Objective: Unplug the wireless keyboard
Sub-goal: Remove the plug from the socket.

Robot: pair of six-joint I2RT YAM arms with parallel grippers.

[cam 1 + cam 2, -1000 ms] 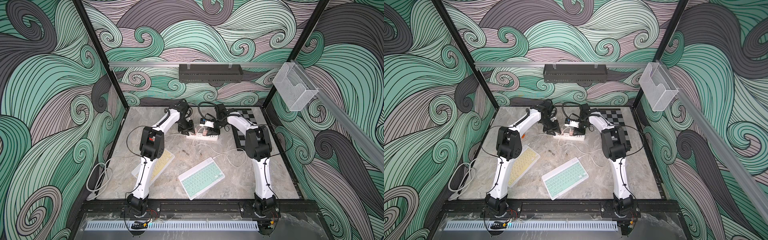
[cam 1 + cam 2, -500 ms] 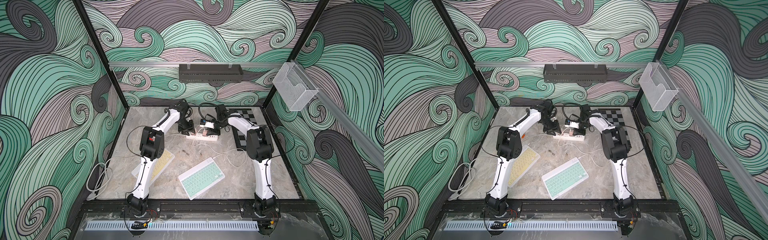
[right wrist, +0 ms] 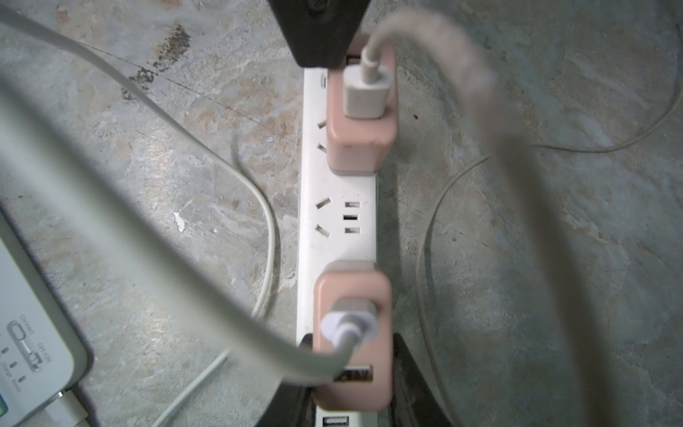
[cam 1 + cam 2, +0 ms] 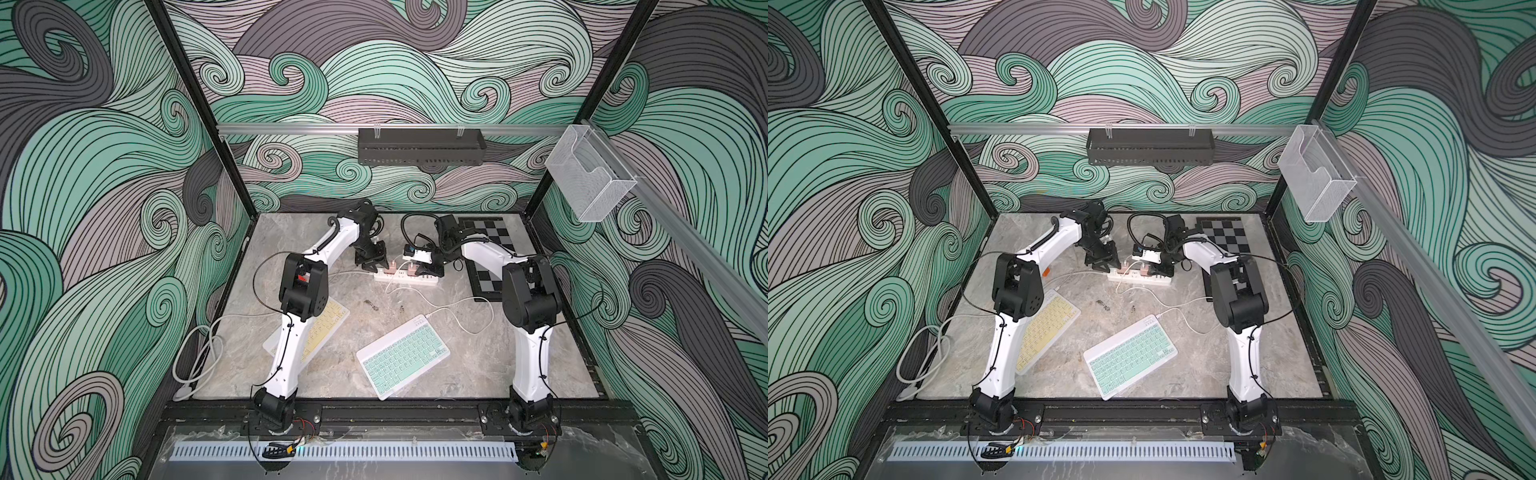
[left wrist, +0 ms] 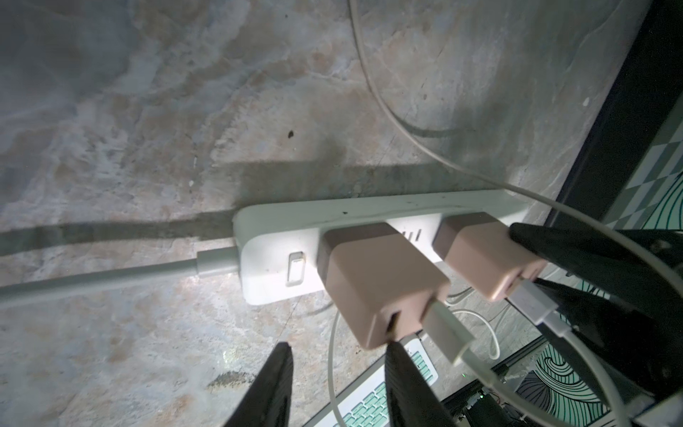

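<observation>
While the right gripper [image 3: 352, 337] is clamping the second pink charger [image 3: 354, 283] on the white power strip [image 3: 338, 218], the left gripper [image 5: 338, 347] is hovering with fingers parted, one finger sitting just beside the switch-side pink charger [image 5: 380, 288]. The mint wireless keyboard [image 4: 403, 357] is lying well apart, nearer the marble table's [image 4: 478, 374] front edge.

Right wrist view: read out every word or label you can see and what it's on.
"Connect": on the keyboard edge, by a button.
"OFF/ON": same edge, by the slide switch.
Two more labels on that edge: too blurred to read.
Strip, chargers: no readable print.
</observation>
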